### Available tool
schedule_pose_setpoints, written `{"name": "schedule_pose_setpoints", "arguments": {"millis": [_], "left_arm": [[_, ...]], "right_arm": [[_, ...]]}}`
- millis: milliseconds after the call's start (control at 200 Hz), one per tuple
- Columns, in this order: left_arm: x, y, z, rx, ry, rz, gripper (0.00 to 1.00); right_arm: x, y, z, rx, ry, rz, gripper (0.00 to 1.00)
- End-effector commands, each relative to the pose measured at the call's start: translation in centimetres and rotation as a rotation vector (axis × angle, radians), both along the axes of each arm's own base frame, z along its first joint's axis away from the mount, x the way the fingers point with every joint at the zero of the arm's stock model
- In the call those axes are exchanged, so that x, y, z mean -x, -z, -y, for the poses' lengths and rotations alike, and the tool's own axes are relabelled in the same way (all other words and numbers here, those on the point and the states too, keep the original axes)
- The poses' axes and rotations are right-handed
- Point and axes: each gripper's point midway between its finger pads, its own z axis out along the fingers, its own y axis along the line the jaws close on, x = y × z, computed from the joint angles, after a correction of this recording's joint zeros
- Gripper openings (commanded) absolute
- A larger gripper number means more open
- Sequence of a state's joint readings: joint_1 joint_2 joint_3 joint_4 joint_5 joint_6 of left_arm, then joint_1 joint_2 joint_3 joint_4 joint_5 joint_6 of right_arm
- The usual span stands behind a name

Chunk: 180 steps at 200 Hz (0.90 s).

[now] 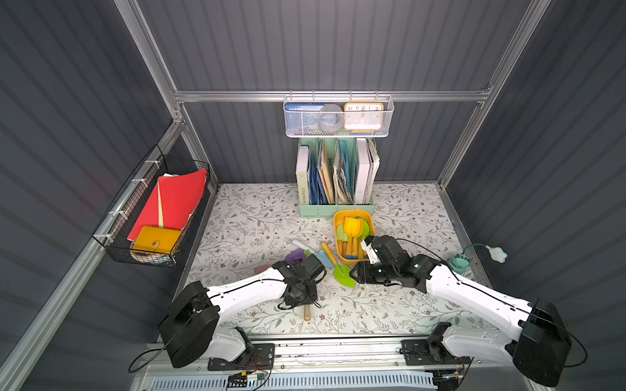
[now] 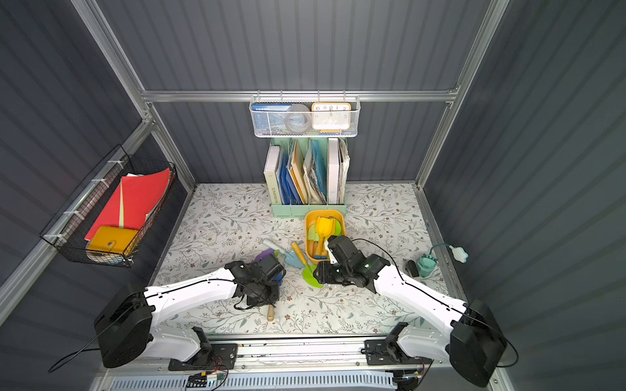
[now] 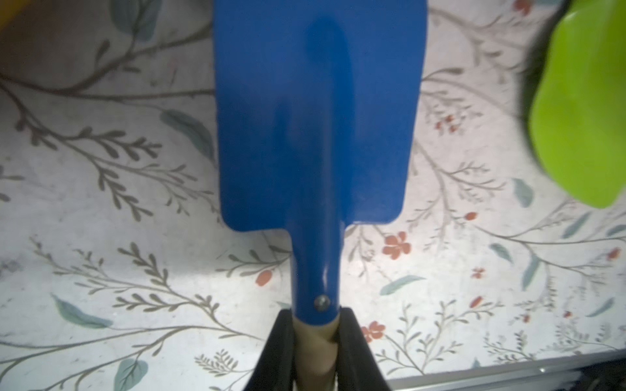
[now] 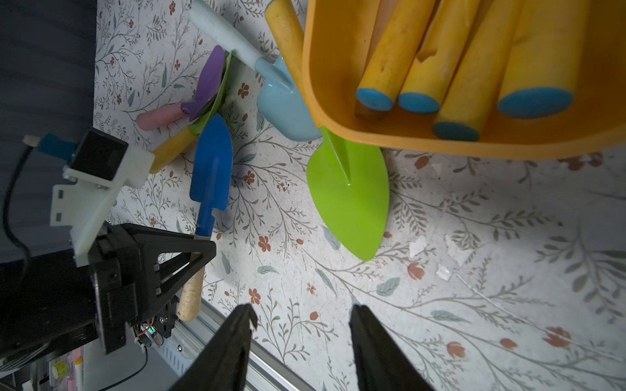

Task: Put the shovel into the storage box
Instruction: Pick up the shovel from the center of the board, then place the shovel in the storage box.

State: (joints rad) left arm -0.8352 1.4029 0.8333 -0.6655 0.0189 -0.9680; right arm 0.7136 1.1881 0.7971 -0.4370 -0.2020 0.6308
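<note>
Writing: "WORKSPACE" on a book spine (image 1: pixel 302 194); clock (image 1: pixel 363 115) numerals 10, 11, 12.
Left end effector (image 3: pixel 316 348): clamped on blue shovel (image 3: pixel 315 118) handle; arm stretched low.
Right end effector (image 4: pixel 301 325): jaws parted, empty, above desk (image 4: pixel 474 270).
Location: blue shovel outside storage box (image 4: pixel 328 67), at its 8 o'clock.

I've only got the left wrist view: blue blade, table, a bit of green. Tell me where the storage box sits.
Observer: The storage box stands just in front of the mint file rack.
Operator: Report the right gripper.
Observer: The right gripper is open and empty, over bare table by the box's near end.
Operator: Name what lies near the box.
Observer: A green shovel and a light blue shovel lie between your blue shovel and the box.
</note>
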Motion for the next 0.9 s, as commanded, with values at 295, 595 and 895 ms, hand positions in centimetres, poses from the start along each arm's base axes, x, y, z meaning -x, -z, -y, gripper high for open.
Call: {"name": "schedule_pose_setpoints", "arguments": {"millis": [295,595,895], "left_arm": [[-6.4,-5.6,5.8,0.047,0.095,0.158,0.02],[-11.5,-7.1,11.3,0.122,0.129,0.239,0.0],[-16.4,-7.3,16.2,0.161,0.152,0.297,0.0]], "right_arm": [[-0.9,-2.0,2.5,0.047,0.088,0.065,0.52],[-1.5,-2.2,6.3,0.081,0.217,0.085,0.53],[-1.7,-1.6,8.6,0.074,0.31,0.075,0.53]]}}
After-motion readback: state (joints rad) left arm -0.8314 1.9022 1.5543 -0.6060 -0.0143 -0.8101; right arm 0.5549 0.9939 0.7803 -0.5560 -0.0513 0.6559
